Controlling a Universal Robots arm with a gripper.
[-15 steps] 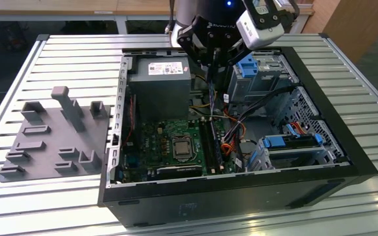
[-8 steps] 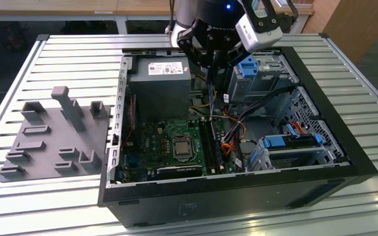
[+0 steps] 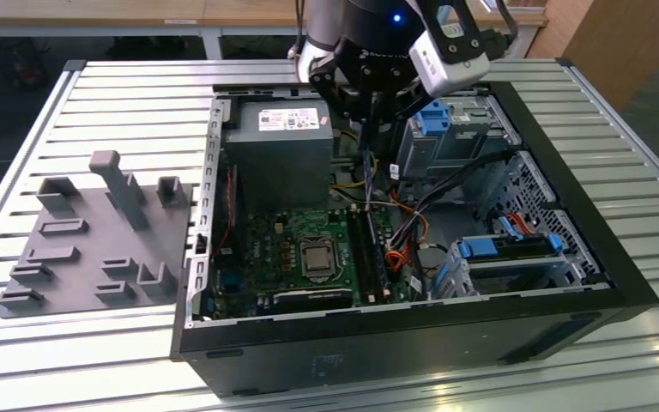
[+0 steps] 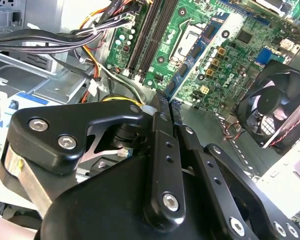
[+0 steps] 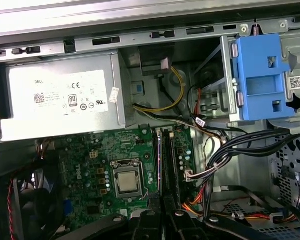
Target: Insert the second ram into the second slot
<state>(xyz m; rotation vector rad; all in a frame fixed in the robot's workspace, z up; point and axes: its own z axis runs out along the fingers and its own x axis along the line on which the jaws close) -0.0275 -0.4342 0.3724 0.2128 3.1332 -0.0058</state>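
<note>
In the upper middle of the exterior view we see the gripper hanging over the open computer case. Its fingers are pinched nearly together on the second ram, a thin blue sliver seen edge-on, clear of the memory slots.

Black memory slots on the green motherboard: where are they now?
The black memory slots lie at the exterior view's right of the silver processor socket, beside orange cables, under the tool.
</note>
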